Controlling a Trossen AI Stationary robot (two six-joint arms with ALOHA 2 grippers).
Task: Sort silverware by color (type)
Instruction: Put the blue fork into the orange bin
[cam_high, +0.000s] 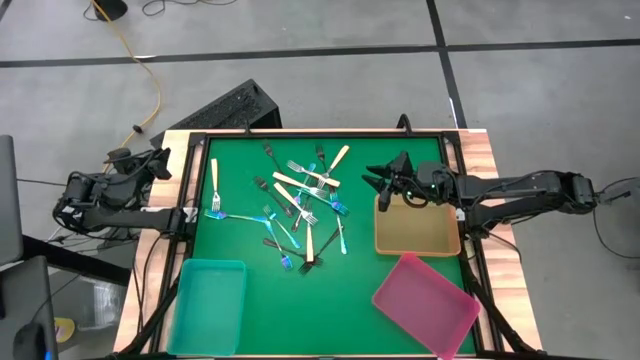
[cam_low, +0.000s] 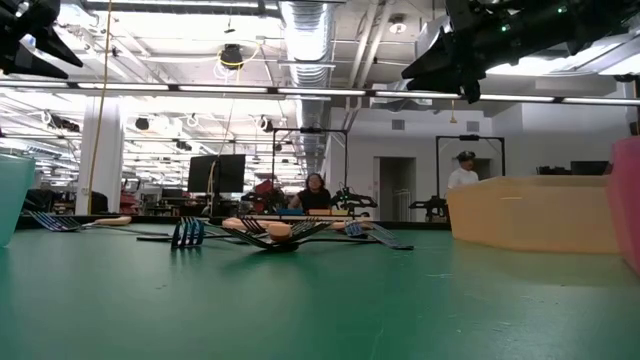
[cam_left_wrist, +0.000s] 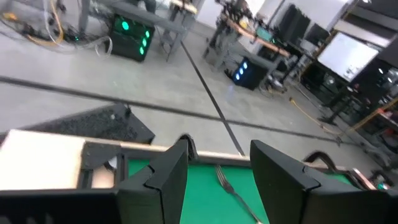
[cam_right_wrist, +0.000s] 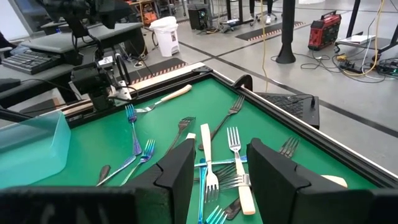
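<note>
1. Left gripper (cam_high: 160, 160): jaws are standing apart with nothing between them; it is hovering over the left edge of the table, near the far left corner, clear of the mat.
2. Right gripper (cam_high: 381, 180): jaws are likewise standing apart and holding nothing; it is hanging above the far left corner of the tan tray (cam_high: 418, 240), pointing toward the pile.
3. Silverware (cam_high: 300, 200): forks are lying scattered and overlapping on the green mat (cam_high: 240, 240), toward the far half and centre of the table. Cream-handled, dark metal and iridescent blue pieces are mixing together in one loose heap.
4. One cream-handled fork (cam_high: 214, 183) is lying apart, near the mat's left edge, with a blue fork (cam_high: 232, 216) just beside its tines.
5. Tan tray: sitting at the mat's right edge.
6. Teal tray (cam_high: 208, 303): sitting at the near left corner.
7. Pink tray (cam_high: 426, 305): resting tilted at the near right corner, overlapping the table frame.
8. No fork is lying in any of the three trays.
</note>
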